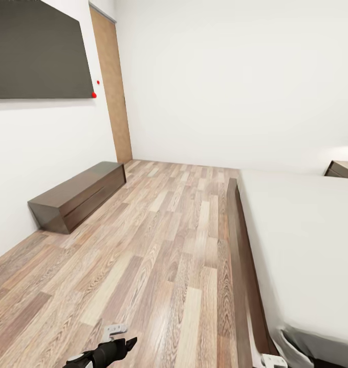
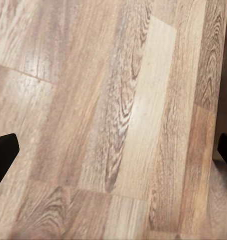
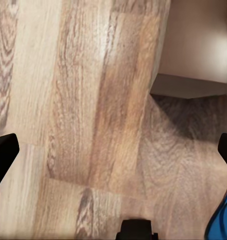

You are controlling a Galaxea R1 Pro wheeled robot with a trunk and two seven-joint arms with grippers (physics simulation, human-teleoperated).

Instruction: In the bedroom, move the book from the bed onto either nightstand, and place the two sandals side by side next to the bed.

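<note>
Wood-plank floor (image 1: 158, 245) runs beside the bed (image 1: 307, 245); nightstand (image 1: 343, 168) far corner. Blue sandal (image 3: 221, 220) edge near right gripper (image 3: 113, 150), jaws apart; left gripper (image 2: 113, 150) also spread, empty. Sandal likely light, floppy: pinch the sole edge. Book unseen.

White walls (image 1: 235, 76), wood-plank floor (image 1: 158, 245), long low dark cabinet (image 1: 79, 197), dark wall panel (image 1: 38, 51), wooden door (image 1: 112, 87)

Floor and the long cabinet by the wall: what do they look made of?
Floor: wood or laminate planks, mixed grey-brown tones with visible grain, and a slight sheen near the grippers. Cabinet: dark-brown wood or veneer, smooth satin faces; too far to read grain.
</note>
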